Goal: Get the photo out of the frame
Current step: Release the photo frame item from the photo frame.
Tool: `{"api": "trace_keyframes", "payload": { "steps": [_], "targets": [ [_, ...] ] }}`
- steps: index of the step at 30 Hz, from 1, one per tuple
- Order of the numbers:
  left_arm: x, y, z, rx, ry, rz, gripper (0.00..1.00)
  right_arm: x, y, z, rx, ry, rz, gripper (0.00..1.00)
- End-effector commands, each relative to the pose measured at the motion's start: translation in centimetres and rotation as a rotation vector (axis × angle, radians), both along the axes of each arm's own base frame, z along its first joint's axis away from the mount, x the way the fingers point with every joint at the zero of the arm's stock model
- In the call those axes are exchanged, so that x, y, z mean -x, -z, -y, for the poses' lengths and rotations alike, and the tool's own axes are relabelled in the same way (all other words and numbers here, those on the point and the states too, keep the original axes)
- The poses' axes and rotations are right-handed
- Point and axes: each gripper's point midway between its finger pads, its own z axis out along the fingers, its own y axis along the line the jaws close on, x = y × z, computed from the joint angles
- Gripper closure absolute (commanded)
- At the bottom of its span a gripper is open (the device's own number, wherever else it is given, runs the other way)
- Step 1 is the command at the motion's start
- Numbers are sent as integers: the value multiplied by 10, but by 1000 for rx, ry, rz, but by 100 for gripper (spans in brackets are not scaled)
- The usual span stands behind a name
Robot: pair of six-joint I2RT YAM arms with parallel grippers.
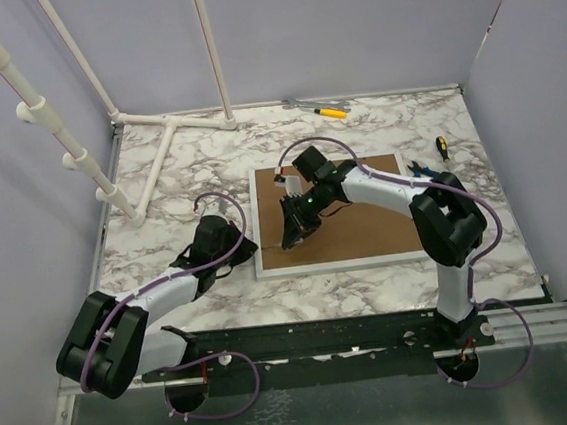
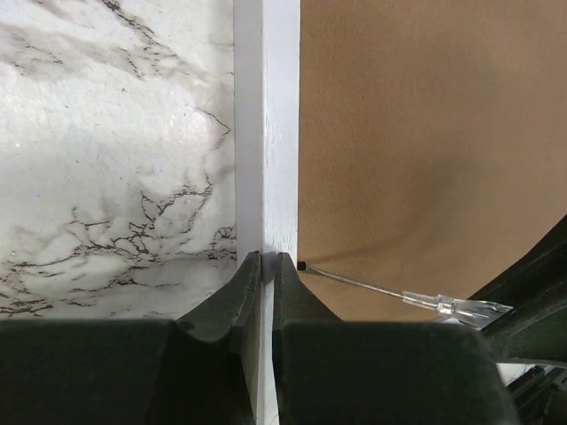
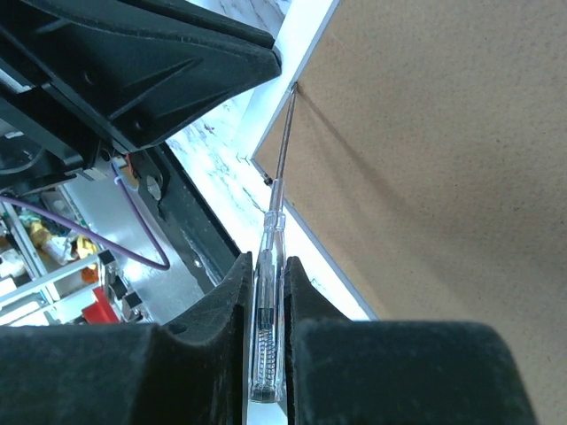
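Between plain lilac walls (image 1: 346, 26), with white plastic piping (image 1: 156, 169) at its far-left corner, the glossy grey-veined marble-pattern counter (image 1: 145, 236) carries the frame (image 2: 266, 133) face down at its centre. The frame's flat matte brown fibreboard back (image 2: 425, 133) faces up and the photo is out of sight. The left pincer (image 2: 267, 266) is pressed together on the frame's smooth white left rail. The right pincer (image 3: 267, 261) pinches a clear-handled screwdriver (image 3: 273, 232), whose thin metal tip meets the seam between rail and board.
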Motion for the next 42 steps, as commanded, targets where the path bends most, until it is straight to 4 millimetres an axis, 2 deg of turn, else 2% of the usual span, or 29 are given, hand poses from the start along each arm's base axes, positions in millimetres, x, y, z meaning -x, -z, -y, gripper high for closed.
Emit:
{"api": "trace_keyframes", "payload": {
  "steps": [1,11,17,29,33,36,42],
  "targets": [
    [46,10,36,85,183,-143,95,-6,-80,-70,-322,-187,217,99],
    [48,9,39,91,187,-144,95,-10,-97,-93,-324,-214,233,99],
    [48,6,43,106,191,-143,95,-9,-103,-107,-264,-200,232,99],
    [48,-3,53,151,212,-137,96,-14,-117,-115,-182,-89,224,99],
    [43,3,40,93,146,-137,96,-22,-110,-103,-101,-36,266,99],
    [42,8,26,38,88,-140,97,-30,-103,-82,-49,28,296,99],
    [32,-1,6,8,4,-101,97,-49,-87,-31,-36,131,307,99]
  ]
}}
